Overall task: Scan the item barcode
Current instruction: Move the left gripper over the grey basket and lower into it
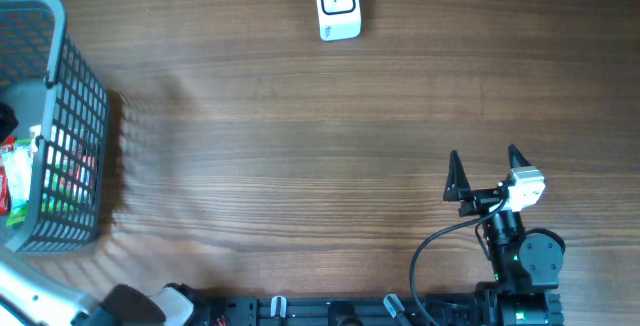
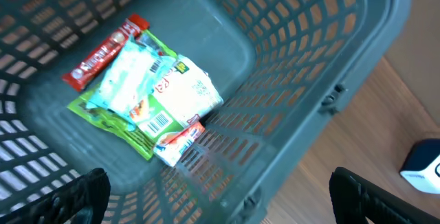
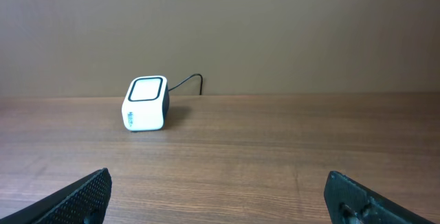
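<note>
Packets [image 2: 148, 93] heaped in basket [image 2: 323, 59], overlapping. Left fingers [image 2: 82, 200] wide, empty, above basket. Right fingers [image 3: 82, 196] wide, empty, well apart from basket, facing scanner [image 3: 145, 104]. Risk: grab takes two packets, or fingertip snags basket mesh; grip covering barcode [image 2: 159, 122].

Grey basket [image 1: 85, 116] far left, white scanner [image 1: 337, 4] top centre, right gripper [image 1: 483, 153] splayed

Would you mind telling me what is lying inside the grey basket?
A small pile of packets: a pale blue pouch atop a green packet, a red bar and a white packet. Anything beneath them is hidden.
</note>
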Motion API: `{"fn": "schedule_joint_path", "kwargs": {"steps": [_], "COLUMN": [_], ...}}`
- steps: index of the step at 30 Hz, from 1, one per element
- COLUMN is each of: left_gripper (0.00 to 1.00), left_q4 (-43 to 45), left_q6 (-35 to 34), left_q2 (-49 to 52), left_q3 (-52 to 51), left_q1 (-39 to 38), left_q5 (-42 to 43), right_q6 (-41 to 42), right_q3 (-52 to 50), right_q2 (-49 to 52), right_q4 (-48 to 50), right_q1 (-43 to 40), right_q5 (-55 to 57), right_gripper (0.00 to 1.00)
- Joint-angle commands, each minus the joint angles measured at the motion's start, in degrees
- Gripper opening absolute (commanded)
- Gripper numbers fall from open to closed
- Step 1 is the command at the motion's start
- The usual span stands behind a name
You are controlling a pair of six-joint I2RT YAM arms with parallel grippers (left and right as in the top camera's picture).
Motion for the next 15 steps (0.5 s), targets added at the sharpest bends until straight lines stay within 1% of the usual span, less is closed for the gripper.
{"fn": "schedule_joint_path", "kwargs": {"steps": [1, 15], "left_gripper": [1.00, 1.00], "left_q4": [0.0, 0.0], "left_q6": [-0.4, -0.4], "left_q2": [2.6, 3.8], "left_q3": [1.0, 1.0], "left_q1": [0.3, 0.3], "left_q5": [1.9, 1.9], "right_q6": [-0.6, -0.6], "right_q3": [-0.1, -0.1], "right_q2": [-0.3, -0.3], "right_q4": [0.3, 0.3], "right_q1": [-0.1, -0.1], "right_q5": [-0.9, -0.9], "right_gripper": [1.00, 1.00]}}
